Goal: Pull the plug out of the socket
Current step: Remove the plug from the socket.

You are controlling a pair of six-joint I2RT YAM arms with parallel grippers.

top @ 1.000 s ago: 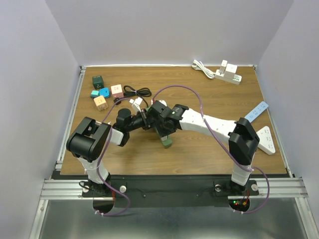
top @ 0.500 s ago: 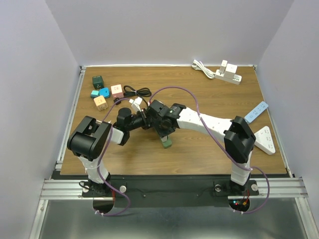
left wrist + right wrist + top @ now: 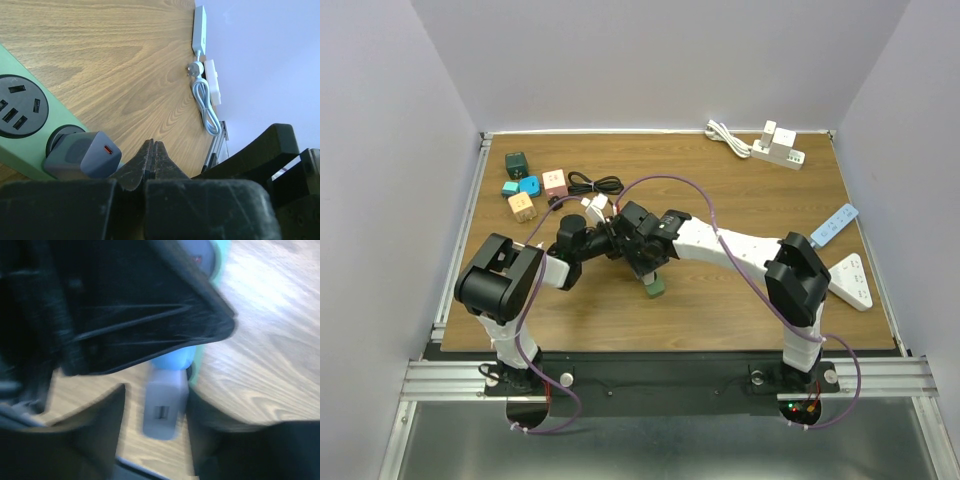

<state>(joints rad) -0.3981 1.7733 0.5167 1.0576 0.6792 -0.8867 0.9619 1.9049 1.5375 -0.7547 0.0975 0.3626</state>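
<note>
The green socket strip [image 3: 30, 130] lies on the wooden table, and only its end [image 3: 656, 286] shows in the top view. A grey plug [image 3: 82, 159] with a USB port sits in one of its round sockets. My left gripper [image 3: 152, 148] is shut on nothing, its tips just to the right of the plug. In the right wrist view the grey plug [image 3: 165, 401] stands between my right gripper's [image 3: 161, 427] parted fingers [image 3: 97, 427], with a gap on its left side. The left arm's dark body hides the strip above it. Both grippers meet at mid table [image 3: 625, 240].
Several coloured cube adapters [image 3: 525, 185] and a coiled black cable [image 3: 592, 183] lie at the back left. A white power strip with a white cord [image 3: 778, 148] sits at the back right. Another white strip [image 3: 852, 282] and a pale blue one [image 3: 835, 225] lie by the right edge.
My right gripper's fingers have spread wider around the plug. The right arm's elbow has shifted slightly left. The left gripper stays shut.
</note>
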